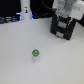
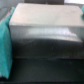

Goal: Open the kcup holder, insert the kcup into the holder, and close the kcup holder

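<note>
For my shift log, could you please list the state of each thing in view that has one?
kcup holder: on the table, drawers appear shut.
kcup: upright on the table, green top up, not held.
gripper: above the holder, open.
white robot arm base: upright at the back.

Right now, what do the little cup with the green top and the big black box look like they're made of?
The kcup: probably plastic, with smooth white sides and a shiny green top that may be foil. The kcup holder: a hard, dark, boxy thing, plastic or metal; the pictures are too blurry to tell which.
</note>
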Motion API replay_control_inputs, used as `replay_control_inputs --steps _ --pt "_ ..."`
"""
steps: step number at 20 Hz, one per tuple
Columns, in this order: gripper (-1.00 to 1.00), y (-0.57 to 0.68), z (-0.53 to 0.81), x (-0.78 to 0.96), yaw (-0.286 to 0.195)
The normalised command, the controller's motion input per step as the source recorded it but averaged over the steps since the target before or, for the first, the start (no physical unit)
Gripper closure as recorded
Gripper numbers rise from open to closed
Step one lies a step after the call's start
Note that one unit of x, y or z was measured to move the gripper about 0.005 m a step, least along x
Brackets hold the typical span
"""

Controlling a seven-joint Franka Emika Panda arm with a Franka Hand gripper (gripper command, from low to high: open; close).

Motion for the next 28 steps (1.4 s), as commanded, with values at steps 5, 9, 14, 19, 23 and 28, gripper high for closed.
replay_control_inputs --steps 5,9,14,19,23,28 --pt "-1.0 -0.21 -0.03 0.39 -0.02" --pt "-1.0 0.06 -0.19 -0.16 0.049" --pt "-1.0 -0.02 -0.1 0.02 0.057" --pt "1.0 0.07 -0.12 -0.1 0.065" --pt "-1.0 -0.07 -0.01 0.09 0.0" --pt "1.0 -0.07 -0.06 -0.03 -0.024"
